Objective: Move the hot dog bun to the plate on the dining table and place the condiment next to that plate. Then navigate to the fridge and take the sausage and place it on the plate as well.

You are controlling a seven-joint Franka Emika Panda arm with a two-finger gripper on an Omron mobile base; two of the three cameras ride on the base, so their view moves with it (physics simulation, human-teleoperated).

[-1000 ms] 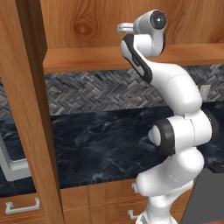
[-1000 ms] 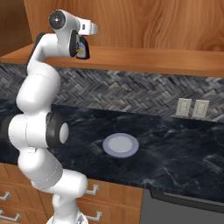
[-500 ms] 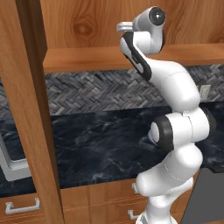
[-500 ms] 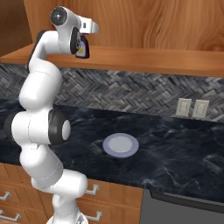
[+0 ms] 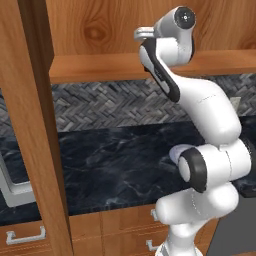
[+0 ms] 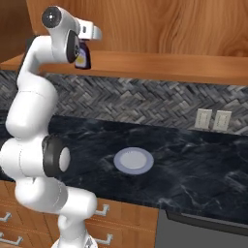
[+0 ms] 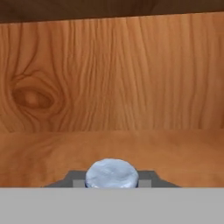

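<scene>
Two dark fingertips [image 7: 146, 179] of the white arm's gripper [image 7: 112, 180] are clenched on a dark condiment bottle [image 6: 82, 54] with a yellowish patch on its side; its rounded pale bluish-white cap [image 7: 112, 171] sits between them in the hand view. The bottle is high up, at the front edge of a long brown wooden shelf [image 6: 169, 68], against a wood-grain back panel [image 7: 113, 74]; whether its base touches the shelf cannot be told. Well below, a small round bluish-grey plate [image 6: 133, 161] lies on a black white-veined marble counter [image 6: 193, 160], before a grey herringbone-tile wall [image 6: 145, 101] with two pale sockets [image 6: 213, 119].
</scene>
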